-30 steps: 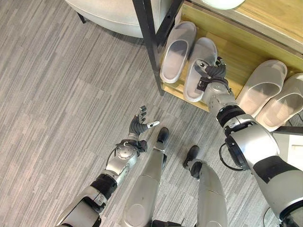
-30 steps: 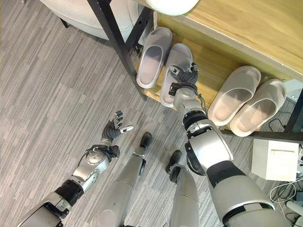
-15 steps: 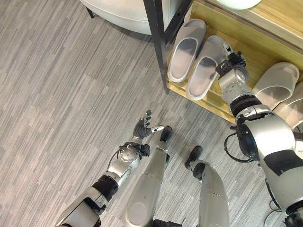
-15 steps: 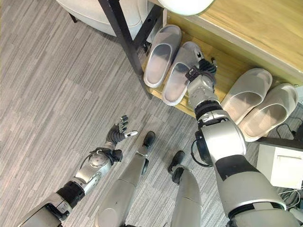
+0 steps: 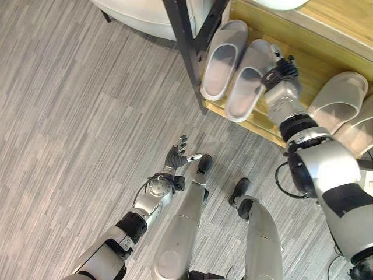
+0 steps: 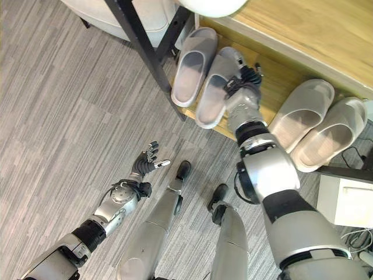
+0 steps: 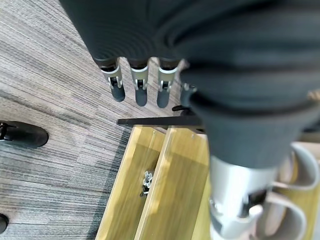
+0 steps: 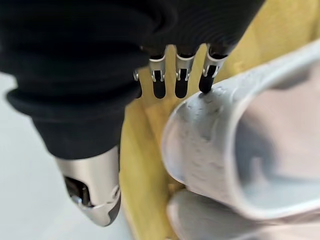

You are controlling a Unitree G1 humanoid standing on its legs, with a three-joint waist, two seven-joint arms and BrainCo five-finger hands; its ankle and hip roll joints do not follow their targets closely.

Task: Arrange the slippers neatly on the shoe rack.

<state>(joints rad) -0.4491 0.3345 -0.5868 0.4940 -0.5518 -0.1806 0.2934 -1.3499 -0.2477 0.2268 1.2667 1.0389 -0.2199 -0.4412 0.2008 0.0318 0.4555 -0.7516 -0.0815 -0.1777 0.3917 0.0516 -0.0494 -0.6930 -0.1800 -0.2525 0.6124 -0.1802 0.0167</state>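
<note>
On the wooden shoe rack (image 5: 303,64), a grey pair of slippers lies at the left end by the black post (image 5: 182,41): the left slipper (image 5: 222,58) and the right slipper (image 5: 249,79), touching side by side, heels hanging a little over the near edge. A beige pair (image 6: 315,131) sits further right. The right hand (image 5: 278,69) rests at the right slipper's far right side; in its wrist view the fingers (image 8: 206,80) are straight, one tip touching the slipper's rim, gripping nothing. The left hand (image 5: 176,156) hovers over the grey floor (image 5: 76,116), well apart from the rack, fingers spread and loose, empty.
</note>
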